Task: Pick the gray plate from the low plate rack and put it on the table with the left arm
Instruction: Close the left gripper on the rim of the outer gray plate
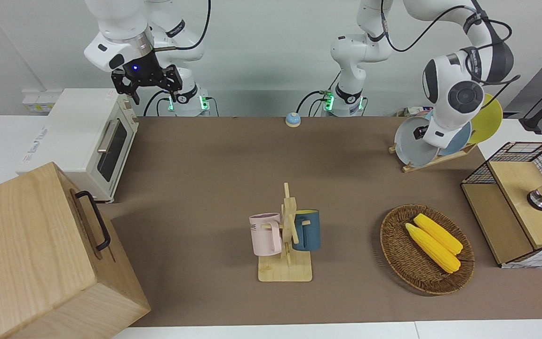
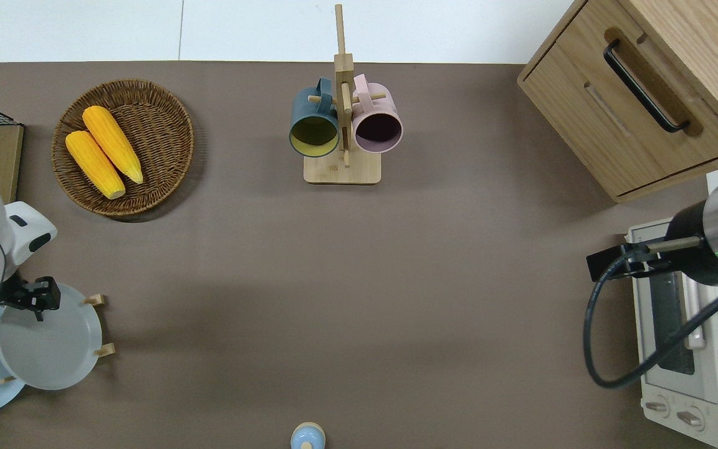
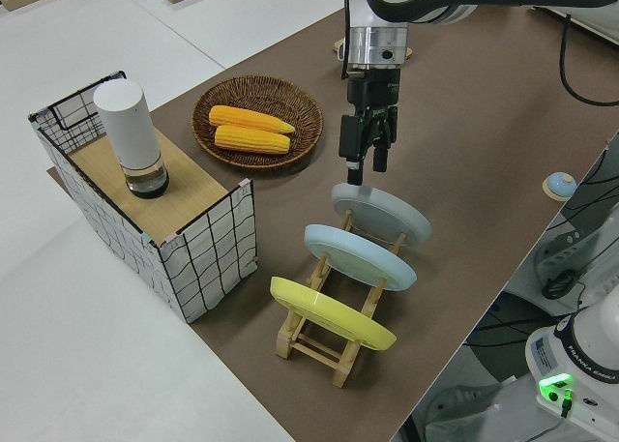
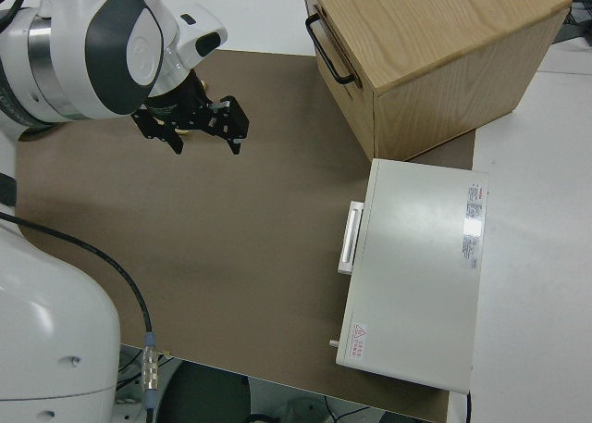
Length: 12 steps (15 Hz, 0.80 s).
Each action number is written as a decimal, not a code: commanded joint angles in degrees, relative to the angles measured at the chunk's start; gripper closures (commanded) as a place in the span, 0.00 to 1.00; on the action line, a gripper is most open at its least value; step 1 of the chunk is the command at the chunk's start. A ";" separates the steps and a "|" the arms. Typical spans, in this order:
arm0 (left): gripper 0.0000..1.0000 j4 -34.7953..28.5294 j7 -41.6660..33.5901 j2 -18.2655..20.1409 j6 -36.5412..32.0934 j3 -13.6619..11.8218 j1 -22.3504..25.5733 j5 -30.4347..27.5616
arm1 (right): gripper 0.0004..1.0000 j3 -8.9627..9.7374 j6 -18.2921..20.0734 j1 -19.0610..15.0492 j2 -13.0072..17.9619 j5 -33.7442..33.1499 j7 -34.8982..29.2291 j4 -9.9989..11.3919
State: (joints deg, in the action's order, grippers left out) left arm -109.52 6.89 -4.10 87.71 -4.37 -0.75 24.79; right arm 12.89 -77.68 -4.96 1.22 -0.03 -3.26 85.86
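Brown mat over the table (image 1: 205, 155), white edges round it, plain pale wall at the robots' end. The rack (image 3: 319, 340) sits at the left arm's end with three plates slanted in its slots. The gray plate (image 3: 382, 215) is in the end slot nearest the middle of the mat, the blue plate (image 3: 360, 256) is next and the yellow plate (image 3: 334, 311) is farthest from it. The left gripper (image 3: 368, 171) points down at a slant at the gray plate's top rim. Its fingers are spread, one tip at or just touching the rim, and nothing is gripped yet. The right arm is parked, with the right gripper (image 4: 205, 148) spread and empty.

My risks, biggest first. The rack is light and not fixed, as far as I can see, so if I lift off-axis the plate could catch a peg and drag or tip the whole rack, taking the other two plates with it. The rim is thin and smooth, so a shallow pinch could let the plate swing or slip out on the way to the mat. The blue plate sits close by, so the finger that goes between the two plates could nudge it. If I come down too far before I close, a fingertip will press on the rim and push the plate deeper into its slot.

Writing: the toaster oven (image 1: 83, 136) has a printed label on top and a warning-triangle sticker, both too small to read. An arm base at the edge of the left side view carries lettering (image 3: 590, 360) that looks like FRANKA EMIKA. The pink mug (image 1: 266, 234) has dark letters that I can't make out.
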 commanded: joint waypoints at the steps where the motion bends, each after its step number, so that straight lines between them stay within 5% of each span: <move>1: 0.38 0.10 0.76 -3.10 -0.17 -0.29 -0.56 1.93 | 0.01 0.38 0.87 -0.84 0.27 0.20 0.19 -0.35; 5: 0.89 0.27 0.67 -3.63 -0.08 -0.37 -0.48 1.93 | 0.01 0.38 0.87 -0.85 0.27 0.20 0.19 -0.35; 12: 0.94 2.55 -0.29 -3.11 -2.09 -0.20 -0.74 1.93 | 0.01 0.38 0.87 -0.76 0.27 0.20 0.19 -0.35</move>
State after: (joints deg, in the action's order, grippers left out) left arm -108.35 6.99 -7.46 87.39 -4.22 -1.15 25.67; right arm 12.89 -77.68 -4.96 1.22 -0.03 -3.26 85.86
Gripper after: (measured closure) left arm 0.855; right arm 0.009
